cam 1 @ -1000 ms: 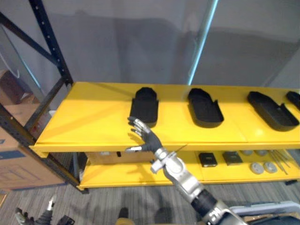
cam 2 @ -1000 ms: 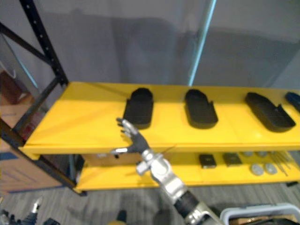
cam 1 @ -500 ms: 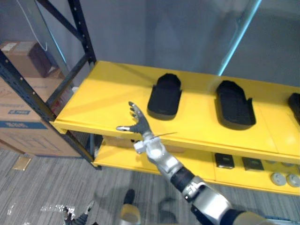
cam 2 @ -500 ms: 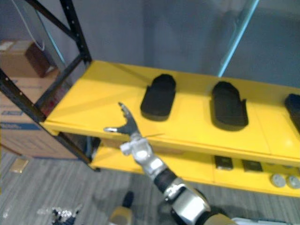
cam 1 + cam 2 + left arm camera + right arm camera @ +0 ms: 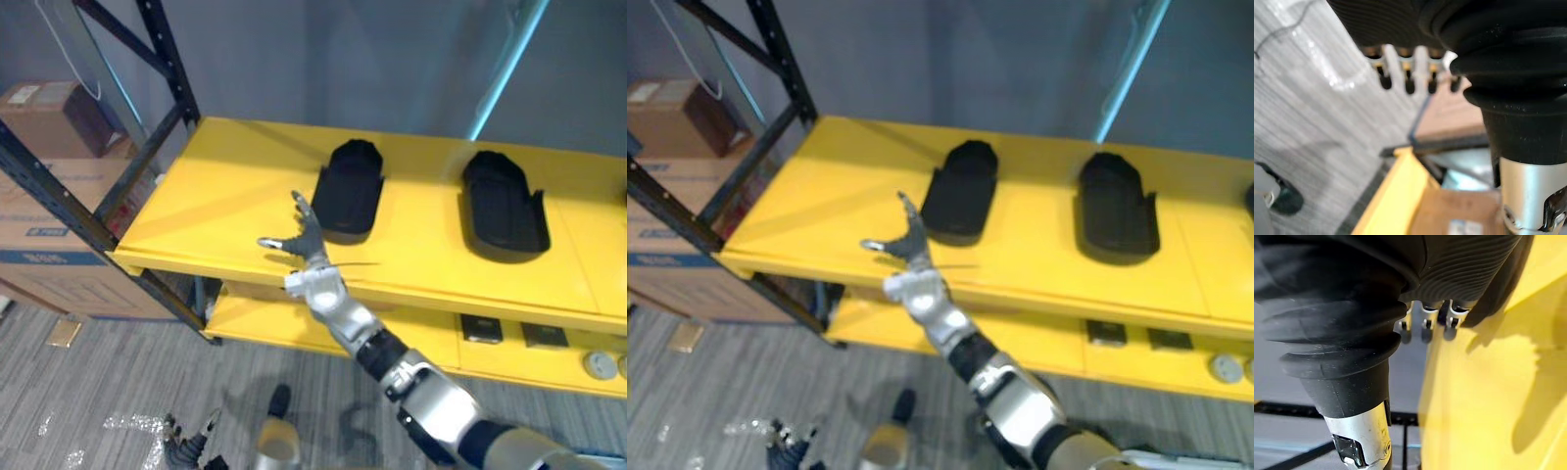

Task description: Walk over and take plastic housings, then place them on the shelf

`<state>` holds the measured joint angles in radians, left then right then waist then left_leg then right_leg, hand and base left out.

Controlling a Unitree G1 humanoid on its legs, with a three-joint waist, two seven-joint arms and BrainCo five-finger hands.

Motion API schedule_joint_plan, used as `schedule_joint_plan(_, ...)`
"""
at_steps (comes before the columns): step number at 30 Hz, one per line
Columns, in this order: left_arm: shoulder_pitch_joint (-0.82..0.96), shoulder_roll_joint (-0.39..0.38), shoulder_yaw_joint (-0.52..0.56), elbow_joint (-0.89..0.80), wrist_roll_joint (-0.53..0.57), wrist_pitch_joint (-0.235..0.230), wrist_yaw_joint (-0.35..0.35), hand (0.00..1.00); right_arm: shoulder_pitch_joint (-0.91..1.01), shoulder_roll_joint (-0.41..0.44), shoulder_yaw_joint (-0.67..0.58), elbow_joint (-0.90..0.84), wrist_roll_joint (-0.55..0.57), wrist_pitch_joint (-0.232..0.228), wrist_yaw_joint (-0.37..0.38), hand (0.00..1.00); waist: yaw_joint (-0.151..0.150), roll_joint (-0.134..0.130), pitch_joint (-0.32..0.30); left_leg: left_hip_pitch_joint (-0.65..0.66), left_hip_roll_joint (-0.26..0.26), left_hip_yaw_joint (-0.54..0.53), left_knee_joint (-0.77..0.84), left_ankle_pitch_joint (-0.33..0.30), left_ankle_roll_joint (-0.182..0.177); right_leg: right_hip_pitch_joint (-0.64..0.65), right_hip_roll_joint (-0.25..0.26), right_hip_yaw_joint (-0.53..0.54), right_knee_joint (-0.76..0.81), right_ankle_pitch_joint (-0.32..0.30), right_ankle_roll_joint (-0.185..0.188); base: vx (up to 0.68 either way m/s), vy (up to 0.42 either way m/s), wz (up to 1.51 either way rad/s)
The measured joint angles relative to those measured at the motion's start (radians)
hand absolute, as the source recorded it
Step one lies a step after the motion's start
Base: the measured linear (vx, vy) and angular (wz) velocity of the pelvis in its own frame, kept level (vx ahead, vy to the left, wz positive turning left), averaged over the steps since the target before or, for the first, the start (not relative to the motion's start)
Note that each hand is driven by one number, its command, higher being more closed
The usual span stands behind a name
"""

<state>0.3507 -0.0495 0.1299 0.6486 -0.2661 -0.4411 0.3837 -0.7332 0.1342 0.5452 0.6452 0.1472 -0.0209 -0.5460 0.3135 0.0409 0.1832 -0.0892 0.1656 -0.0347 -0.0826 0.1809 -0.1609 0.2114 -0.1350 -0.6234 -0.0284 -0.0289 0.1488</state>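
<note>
- On the top yellow shelf [image 5: 220,196] lie two black plastic housings, both open side up and with nothing in them: the left housing [image 5: 348,191] and, well apart to its right, the right housing [image 5: 503,206].
- At the far left stand two closed cardboard boxes, a small box [image 5: 49,116] above a large box [image 5: 44,259]; what is in them cannot be seen.
- On the lower shelf [image 5: 250,318], towards the right, sit two small dark square parts [image 5: 481,329] and a grey disc [image 5: 600,364].
- Over the top shelf's near edge the right hand [image 5: 299,243] is raised, its fingers spread apart and its thumb stretched out to the left, holding nothing.
- Just beyond those fingers, far and a little right of them, lies the left housing, close to them but not touching.
- Low at the near left the left hand [image 5: 191,450] hangs well above the floor; in its wrist view its fingers [image 5: 1408,81] are straight, side by side and empty.
- Black steel uprights [image 5: 168,69] with slanted braces carry the shelves at the left.
- Behind the rack is a plain grey wall [image 5: 323,59], with a light-blue pole [image 5: 498,73] slanting up it.
- Grey striped floor [image 5: 108,382] runs under and before the rack.
</note>
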Motion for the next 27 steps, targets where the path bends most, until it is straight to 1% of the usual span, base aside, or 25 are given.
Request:
schedule_joint_plan(3,0.002,0.001,-0.007,0.001,-0.013,0.008,-0.003,0.00,-0.007,0.000,-0.043,0.026,0.028,0.000,0.000,0.00,0.000,0.001,0.000,0.001,0.001,0.002,0.000,0.000,0.000,0.000,-0.002,0.001,0.000,0.000,-0.001,0.00,0.000,0.00)
schedule_joint_plan(8,0.002,0.001,-0.049,0.001,-0.033,0.009,-0.007,0.00,-0.018,-0.001,-0.047,0.049,0.036,0.000,0.001,0.00,0.000,0.002,0.000,0.001,0.001,0.003,0.000,0.000,0.000,0.000,-0.004,0.000,0.000,0.000,0.000,0.00,0.000,0.00)
schedule_joint_plan(11,0.002,0.001,-0.067,0.001,-0.043,0.018,-0.007,0.00,-0.031,-0.002,-0.054,0.070,0.037,0.001,0.000,0.00,0.001,0.005,-0.001,0.001,0.000,0.001,0.000,0.000,0.000,0.001,-0.004,-0.001,0.000,0.000,-0.001,0.00,0.000,0.00)
schedule_joint_plan(12,0.002,0.001,-0.068,0.001,-0.043,0.023,-0.007,0.00,-0.039,-0.003,-0.058,0.083,0.038,0.009,-0.002,0.00,0.001,0.006,-0.001,0.001,0.000,0.000,0.000,0.000,0.000,0.001,-0.004,-0.002,0.000,0.000,-0.001,0.00,0.000,0.00)
schedule_joint_plan(14,0.002,0.001,-0.069,0.001,-0.044,0.034,-0.007,0.00,-0.059,-0.003,-0.066,0.102,0.060,0.029,-0.025,0.00,0.001,0.010,-0.001,0.001,0.000,-0.001,0.000,0.000,0.000,0.001,-0.004,-0.002,0.001,-0.001,-0.001,0.00,0.000,0.00)
schedule_joint_plan(17,0.002,0.001,-0.073,0.001,-0.044,0.033,-0.005,0.00,-0.076,-0.003,-0.108,0.127,0.077,0.026,-0.062,0.00,0.003,0.016,-0.003,0.001,-0.001,-0.001,0.000,0.000,0.000,0.001,-0.003,-0.003,0.002,0.000,0.000,0.00,0.000,0.00)
schedule_joint_plan(21,-0.001,0.001,-0.076,0.001,-0.044,0.034,0.002,0.00,-0.080,-0.003,-0.147,0.135,0.077,0.021,-0.087,0.00,0.002,0.016,-0.003,0.001,-0.001,-0.001,0.000,0.000,0.000,0.001,-0.003,-0.003,0.002,0.000,0.000,0.00,0.000,0.00)
schedule_joint_plan(25,-0.003,0.001,-0.078,0.001,-0.044,0.034,0.004,0.00,-0.096,-0.003,-0.151,0.158,0.079,0.019,-0.087,0.00,0.001,0.016,-0.003,0.001,-0.001,0.000,0.000,0.000,0.000,0.001,-0.003,-0.001,0.003,0.000,0.000,0.00,0.000,0.00)
schedule_joint_plan(27,-0.003,0.002,-0.083,0.001,-0.044,0.034,0.005,0.00,-0.100,-0.003,-0.150,0.159,0.098,0.018,-0.086,0.00,0.001,0.015,-0.003,0.001,-0.001,0.003,0.000,0.000,0.000,0.001,-0.003,0.000,0.003,0.000,0.000,0.00,0.000,0.00)
